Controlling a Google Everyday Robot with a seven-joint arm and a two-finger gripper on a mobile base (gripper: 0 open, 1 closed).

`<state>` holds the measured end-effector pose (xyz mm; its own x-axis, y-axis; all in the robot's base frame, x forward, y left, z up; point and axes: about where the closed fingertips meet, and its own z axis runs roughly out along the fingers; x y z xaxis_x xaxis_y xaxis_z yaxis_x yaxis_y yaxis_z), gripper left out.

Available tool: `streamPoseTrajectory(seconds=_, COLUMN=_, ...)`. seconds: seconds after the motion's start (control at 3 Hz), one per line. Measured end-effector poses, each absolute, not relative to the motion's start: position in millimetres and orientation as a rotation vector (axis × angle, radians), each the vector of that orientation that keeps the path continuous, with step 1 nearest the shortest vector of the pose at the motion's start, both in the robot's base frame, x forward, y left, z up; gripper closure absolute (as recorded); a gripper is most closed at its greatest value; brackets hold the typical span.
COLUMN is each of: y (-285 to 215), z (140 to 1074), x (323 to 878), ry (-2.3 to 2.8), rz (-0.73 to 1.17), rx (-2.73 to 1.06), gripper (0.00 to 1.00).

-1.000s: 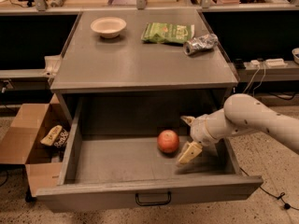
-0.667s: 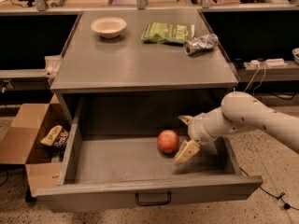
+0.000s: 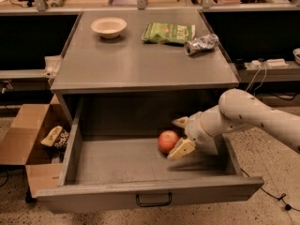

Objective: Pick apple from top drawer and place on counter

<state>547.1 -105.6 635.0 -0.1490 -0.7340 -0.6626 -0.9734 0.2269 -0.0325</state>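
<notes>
The apple (image 3: 166,140) is red-orange and lies on the floor of the open top drawer (image 3: 117,161), right of its middle. My gripper (image 3: 181,136) is down inside the drawer at the apple's right side. It is open, with one pale finger (image 3: 180,122) behind the apple and the other (image 3: 181,149) in front of it, close to or touching its right flank. The white arm (image 3: 248,114) reaches in from the right. The grey counter (image 3: 140,60) is above the drawer.
On the counter stand a white bowl (image 3: 108,26), a green chip bag (image 3: 168,33) and a crushed silver can (image 3: 200,44). An open cardboard box (image 3: 33,139) with snack packets sits on the floor left of the drawer. The drawer's front panel carries a black handle (image 3: 153,199).
My gripper has moved a little to the left, closer to the apple, so its fingers now flank the apple's right side. The apple has not moved.
</notes>
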Motion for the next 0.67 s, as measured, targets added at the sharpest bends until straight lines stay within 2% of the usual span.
streamPoseTrajectory(seconds=0.33, y=-97, z=640, x=544, ry=1.942, rz=0.576, rx=-1.566, gripper=0.48)
streamPoseTrajectory(seconds=0.67, y=-84, z=649, x=540, ry=1.908, rz=0.610, rx=-1.564, gripper=0.71)
